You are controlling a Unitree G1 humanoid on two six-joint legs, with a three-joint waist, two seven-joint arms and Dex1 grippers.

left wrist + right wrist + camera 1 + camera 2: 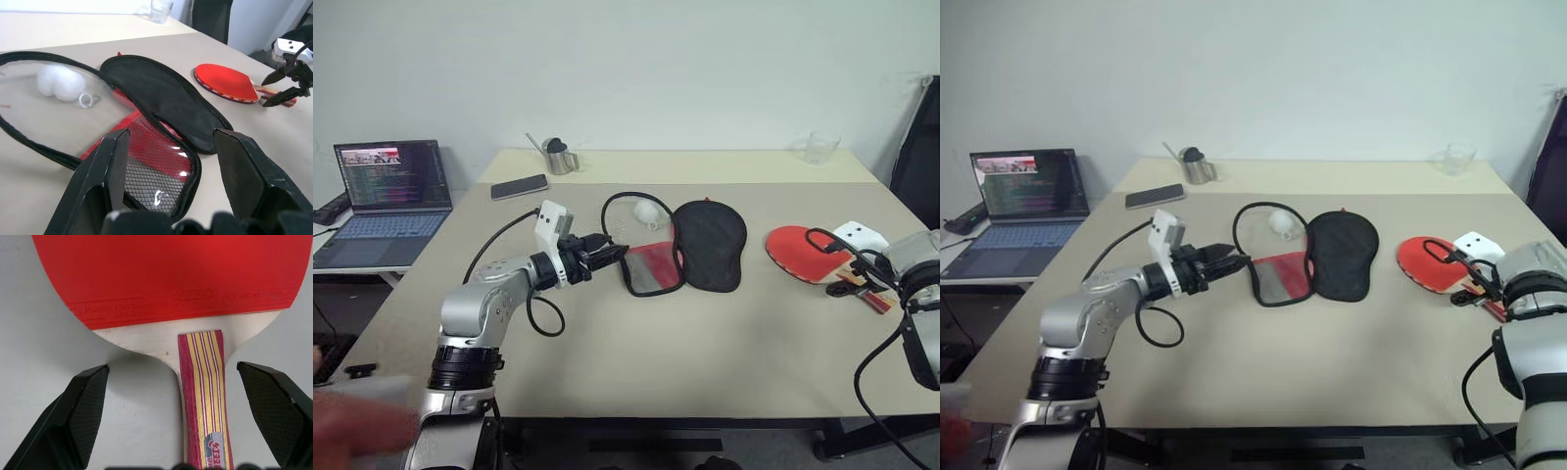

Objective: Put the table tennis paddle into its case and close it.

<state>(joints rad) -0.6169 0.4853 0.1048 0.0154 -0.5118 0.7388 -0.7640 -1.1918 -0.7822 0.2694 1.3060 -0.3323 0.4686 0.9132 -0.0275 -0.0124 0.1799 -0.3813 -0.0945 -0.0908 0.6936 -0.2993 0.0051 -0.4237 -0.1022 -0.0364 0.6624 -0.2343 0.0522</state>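
my right fingers (173,421) are spread astride the red-faced, wooden-handled table tennis paddle (195,308); my left fingers (171,186), parted, frame the open red-and-black case (161,117).

The table tennis paddle (166,279) rubber reads "POWER FOR CHAMPION".

Office (plain walls): laptop (386,191) beside table (636,352).

paddle (1427,260) flat on table (1332,362) | case (1317,257) lying open | left pincer (1230,260) beside case
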